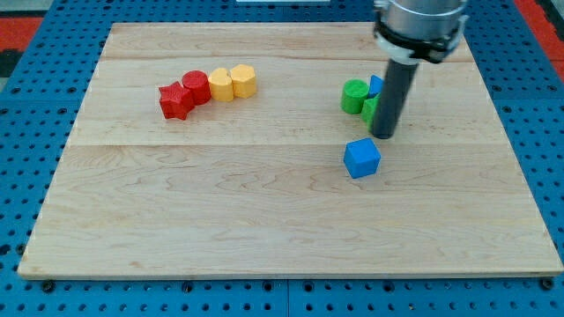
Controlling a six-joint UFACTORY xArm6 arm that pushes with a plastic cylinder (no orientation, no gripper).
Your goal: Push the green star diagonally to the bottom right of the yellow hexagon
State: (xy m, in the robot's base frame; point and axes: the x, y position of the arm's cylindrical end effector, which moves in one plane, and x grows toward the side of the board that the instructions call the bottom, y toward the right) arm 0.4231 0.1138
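blue cube (362, 158) lies nearest, loose | my tip (384, 136) is set against the half-hidden green star (371, 109); no claw fitted, state cannot be told | green cylinder (354, 96) beside | yellow hexagon (244, 80) far left: star should be approached from its right and pushed leftward, stopped below-right of it.
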